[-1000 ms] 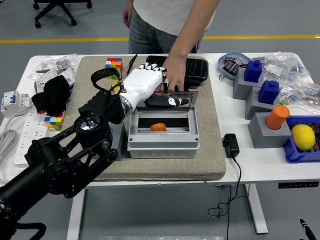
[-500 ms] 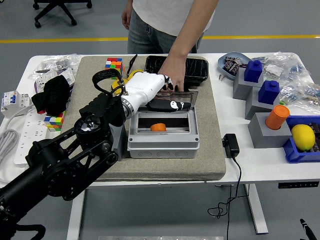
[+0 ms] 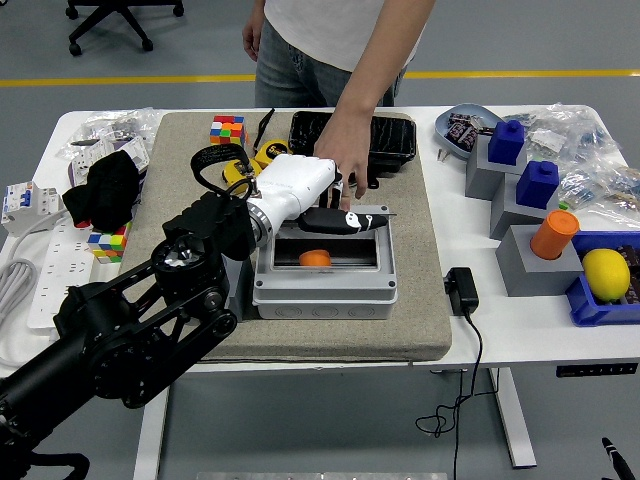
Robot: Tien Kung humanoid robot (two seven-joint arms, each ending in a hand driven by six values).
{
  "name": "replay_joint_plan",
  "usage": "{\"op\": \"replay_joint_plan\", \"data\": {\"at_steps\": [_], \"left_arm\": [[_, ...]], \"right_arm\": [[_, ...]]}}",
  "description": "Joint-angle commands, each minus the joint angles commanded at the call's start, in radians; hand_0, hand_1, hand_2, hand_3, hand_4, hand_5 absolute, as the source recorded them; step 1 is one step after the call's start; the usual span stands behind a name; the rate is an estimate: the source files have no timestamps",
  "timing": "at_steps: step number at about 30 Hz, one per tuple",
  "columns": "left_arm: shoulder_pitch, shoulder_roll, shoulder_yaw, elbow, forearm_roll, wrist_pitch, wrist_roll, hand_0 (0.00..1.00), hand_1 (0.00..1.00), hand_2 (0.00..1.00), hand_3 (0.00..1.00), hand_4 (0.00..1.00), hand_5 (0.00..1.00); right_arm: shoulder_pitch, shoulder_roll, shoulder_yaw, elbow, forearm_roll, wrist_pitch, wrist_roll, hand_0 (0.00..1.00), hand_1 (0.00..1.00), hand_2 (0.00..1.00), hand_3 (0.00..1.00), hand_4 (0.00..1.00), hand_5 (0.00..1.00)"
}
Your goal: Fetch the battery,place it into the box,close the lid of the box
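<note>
A grey box [image 3: 325, 291] sits on the beige mat [image 3: 425, 300] in the middle of the table. An orange battery [image 3: 316, 258] lies inside it, seen through the opening. My left hand [image 3: 336, 221], white with black fingers, lies over the front edge of the hinged lid [image 3: 376, 211], its fingers curled on it. The lid is still raised over the box, about half shut. A person's hand [image 3: 346, 160] rests just behind the lid at the box's back edge.
A black tray [image 3: 392, 140] lies behind the box. Rubik's cubes [image 3: 228, 128], a power strip [image 3: 45, 260] and a black cloth [image 3: 105, 185] are at the left. Grey and blue blocks [image 3: 520, 175], an orange cup [image 3: 555, 233], a lemon [image 3: 606, 273] and a charger [image 3: 461, 290] are at the right.
My left hand has moved with the lid, which has swung lower and is about half shut. The person's hand has stayed behind the box.
</note>
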Motion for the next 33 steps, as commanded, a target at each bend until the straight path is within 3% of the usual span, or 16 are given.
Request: {"op": "replay_joint_plan", "data": {"at_steps": [12,22,23,26,28,29,33], "left_arm": [[0.023,0.007,0.043,0.007,-0.017,-0.004,-0.001,0.229,0.068,0.176,0.23,0.998,0.998],[0.028,0.007,0.027,0.004,-0.007,0.019,-0.019,0.229,0.067,0.174,0.232,0.998,0.998],[0.031,0.007,0.015,0.0,0.001,0.044,-0.039,0.277,0.132,0.219,0.296,0.998,0.998],[0.043,0.004,-0.028,-0.006,0.012,0.139,-0.13,0.277,0.132,0.219,0.296,0.998,0.998],[0.057,0.001,-0.07,-0.005,-0.029,0.224,-0.208,0.277,0.132,0.219,0.296,0.998,0.998],[0.063,0.001,-0.089,-0.006,-0.047,0.26,-0.236,0.529,0.509,0.543,0.476,0.998,0.998],[0.092,0.007,-0.171,-0.006,-0.045,0.399,-0.284,0.529,0.509,0.543,0.476,0.998,0.998]], "right_arm": [[0.001,0.002,0.008,0.0,-0.002,-0.002,0.0,0.951,0.843,0.789,0.802,0.998,0.998],[0.001,0.004,0.012,0.0,-0.003,-0.001,0.002,0.948,0.843,0.789,0.802,0.998,0.998],[0.001,0.004,0.012,0.0,-0.003,-0.001,0.002,0.948,0.843,0.79,0.802,0.998,0.998],[0.001,0.005,0.013,0.0,-0.003,-0.001,0.002,0.948,0.843,0.79,0.802,0.998,0.998],[0.0,0.006,0.014,0.0,-0.002,-0.002,0.001,0.948,0.843,0.79,0.802,0.998,0.998],[0.0,0.007,0.014,0.0,-0.001,-0.001,0.001,0.949,0.843,0.789,0.802,0.998,0.998],[-0.004,0.01,0.014,0.0,-0.001,-0.001,0.001,0.949,0.843,0.789,0.802,0.998,0.998]]}}
